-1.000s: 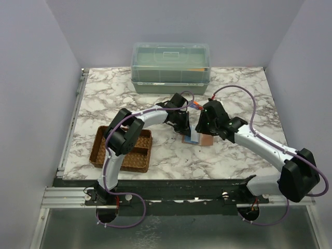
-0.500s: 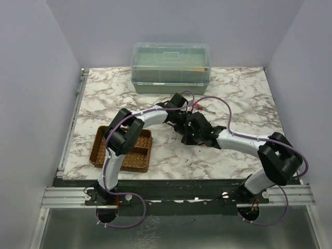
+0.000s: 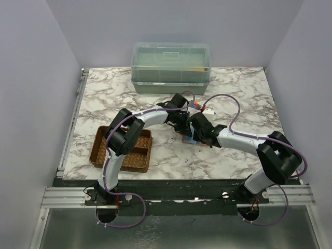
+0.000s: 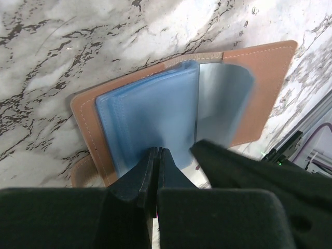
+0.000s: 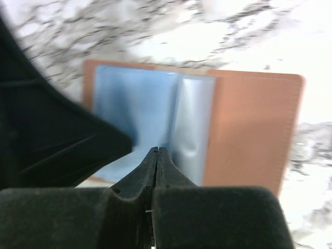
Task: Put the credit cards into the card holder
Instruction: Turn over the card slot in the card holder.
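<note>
The card holder [image 3: 192, 139] lies open on the marble table, tan leather with light blue plastic sleeves. It fills the left wrist view [image 4: 270, 88] and the right wrist view [image 5: 249, 129]. My left gripper [image 3: 182, 127] is shut, its tips [image 4: 157, 151] pressed on the blue sleeves [image 4: 150, 114]. My right gripper [image 3: 195, 130] is shut too, its tips [image 5: 157, 150] at the fold between the blue sleeve [image 5: 129, 114] and a silver-grey one [image 5: 194, 119]. I see nothing between either pair of jaws. No loose credit card shows; I cannot tell if one sits in a sleeve.
A brown woven divided tray [image 3: 101, 139] stands at the front left under the left arm. A clear lidded box [image 3: 171, 67] stands at the back middle. A small red item [image 3: 196, 105] lies just behind the grippers.
My right arm swung left from the holder's right side and folded over it, then eased back a little, so the blue sleeves show again. The left arm has stayed put.
</note>
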